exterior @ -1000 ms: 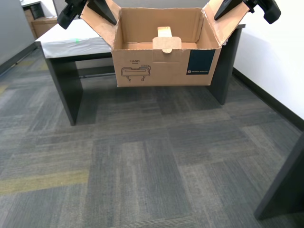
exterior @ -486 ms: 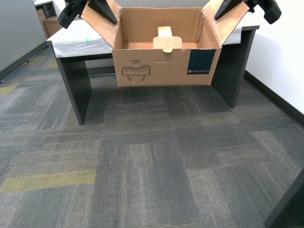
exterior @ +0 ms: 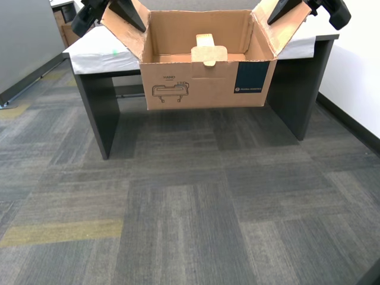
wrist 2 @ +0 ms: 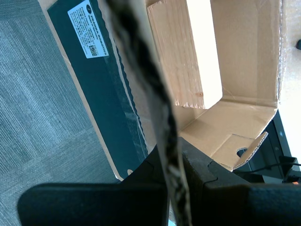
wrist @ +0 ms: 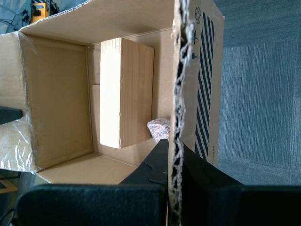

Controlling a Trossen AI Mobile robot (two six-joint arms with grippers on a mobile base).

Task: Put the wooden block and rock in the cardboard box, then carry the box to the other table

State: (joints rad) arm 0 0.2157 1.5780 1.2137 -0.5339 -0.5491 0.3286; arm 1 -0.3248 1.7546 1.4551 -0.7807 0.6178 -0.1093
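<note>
The cardboard box (exterior: 202, 83) hangs off the floor in front of the other table (exterior: 98, 53), which is draped in white cloth. My first gripper (wrist: 175, 188) is shut on the torn edge of the side flap (exterior: 122, 27) at the exterior view's left. At the exterior view's right, my second gripper (wrist 2: 174, 174) is shut on the opposite flap (exterior: 279, 29). Inside the box lies the wooden block (wrist: 126, 94), whose top shows behind the pale tab (exterior: 209, 54). The rock (wrist: 159, 128) sits against the block's end, by the box wall.
A green tape mark (exterior: 113, 52) sits on the cloth. The table has dark legs (exterior: 98, 113). A grey partition (exterior: 24, 41) stands at the exterior view's left and a white wall with black baseboard (exterior: 356, 77) at its right. Grey carpet (exterior: 190, 214) covers the floor.
The camera has moved toward the table: its legs spread wider in the exterior view, and the dark object low on that view's right has almost left the picture. Box and grippers keep their places.
</note>
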